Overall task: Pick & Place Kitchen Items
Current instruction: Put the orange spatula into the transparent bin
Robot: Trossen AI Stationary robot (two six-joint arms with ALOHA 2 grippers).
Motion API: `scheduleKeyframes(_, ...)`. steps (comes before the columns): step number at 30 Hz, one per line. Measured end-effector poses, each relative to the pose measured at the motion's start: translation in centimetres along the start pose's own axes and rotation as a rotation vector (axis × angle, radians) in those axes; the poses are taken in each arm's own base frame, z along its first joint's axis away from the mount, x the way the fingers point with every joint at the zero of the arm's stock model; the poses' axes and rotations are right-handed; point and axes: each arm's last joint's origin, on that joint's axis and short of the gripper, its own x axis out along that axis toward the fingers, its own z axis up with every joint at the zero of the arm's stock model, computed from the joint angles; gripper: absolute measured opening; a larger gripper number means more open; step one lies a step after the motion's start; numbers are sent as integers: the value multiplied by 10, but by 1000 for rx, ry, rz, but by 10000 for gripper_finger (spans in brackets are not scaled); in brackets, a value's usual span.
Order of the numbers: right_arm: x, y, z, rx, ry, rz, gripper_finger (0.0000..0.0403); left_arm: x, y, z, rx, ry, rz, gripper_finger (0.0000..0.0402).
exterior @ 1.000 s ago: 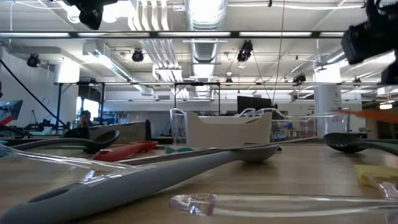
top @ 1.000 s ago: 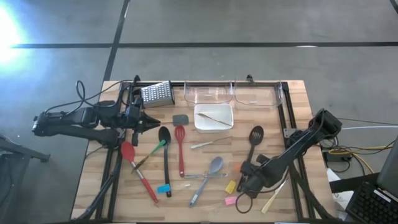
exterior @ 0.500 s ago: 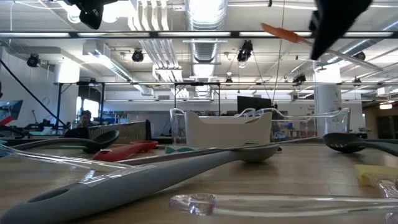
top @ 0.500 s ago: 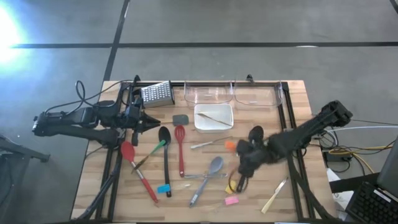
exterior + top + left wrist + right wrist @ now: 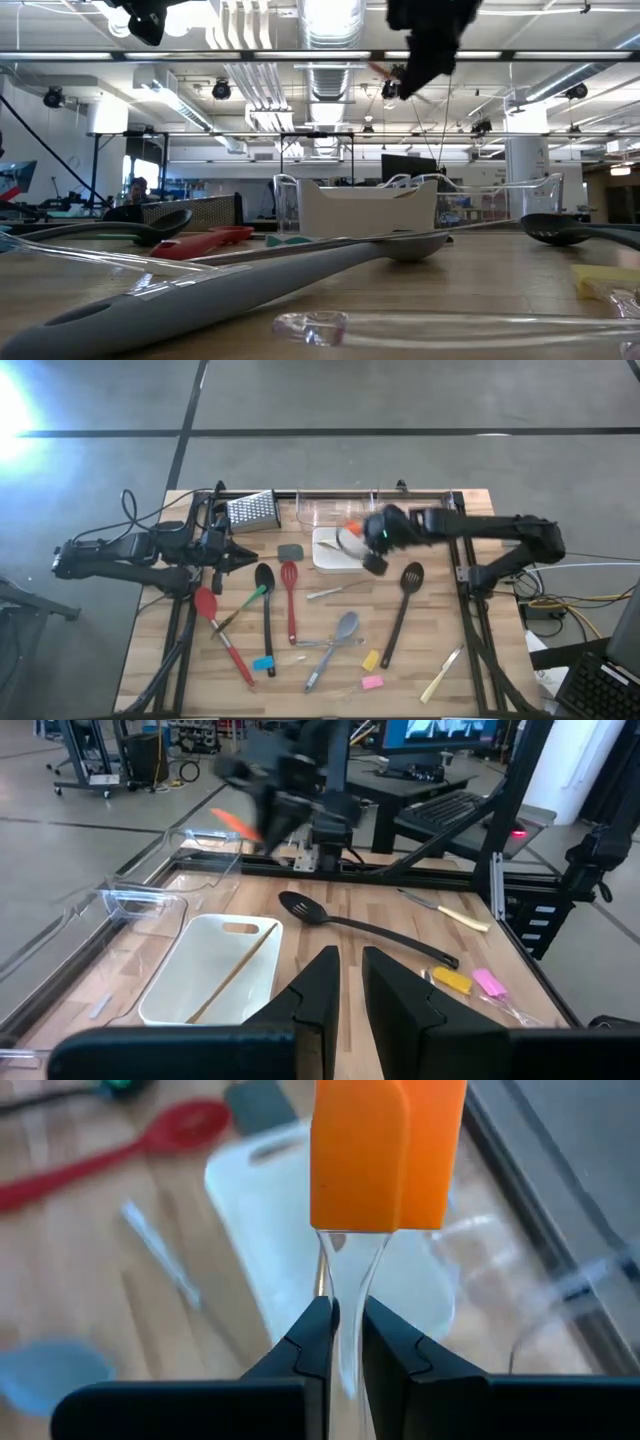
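Right gripper (image 5: 340, 1342): clamped on the clear handle of the orange spatula (image 5: 388, 1152), orange blade projecting forward past the fingertips. Raised above the white square tray (image 5: 344, 561), over its edge nearest the clear bins (image 5: 375, 512). Tray content: one wooden stick (image 5: 231, 976), lying diagonally.

Left gripper (image 5: 343, 982): idle near the steel box grater (image 5: 251, 510), well apart from the tray, fingers nearly together, nothing between them.

Procedure, judged from the present pose:
- Confirm destination first: tray or adjoining clear bin; not determinable from the pose alone.
- Align the long handle with the long axis of the chosen container.
- Lower until the blade sits close to the floor before release; avoid dropping from height.
- Keep clear of the bin walls.
- Avoid landing across the wooden stick.
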Motion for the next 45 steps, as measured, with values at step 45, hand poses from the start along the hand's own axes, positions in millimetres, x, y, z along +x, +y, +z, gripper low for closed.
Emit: scheduleKeyframes(45,240,-163,83,-19,449,125,24,-3,0,1,61,-13,1,53)
